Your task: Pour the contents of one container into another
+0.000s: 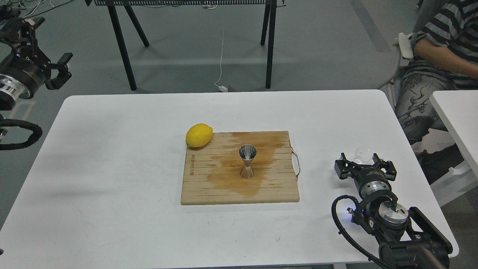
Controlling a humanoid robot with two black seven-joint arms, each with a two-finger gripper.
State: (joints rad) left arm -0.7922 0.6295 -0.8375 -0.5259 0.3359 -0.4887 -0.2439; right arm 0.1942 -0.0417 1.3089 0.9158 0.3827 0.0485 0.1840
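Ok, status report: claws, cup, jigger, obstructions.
Left claw open, off the table. Right claw at glass cup, grip unclear. Jigger upright on wet cutting board. Lemon at board corner, not in the way.

A white table point(112, 168) carries a wooden cutting board point(209, 186) with a dark wet stain point(231, 179) spread across its middle and a metal handle point(297, 164) on its right edge. A yellow lemon point(199, 135) rests on the board's far left corner (overhanging slightly). A seated person point(440, 67) is at far right
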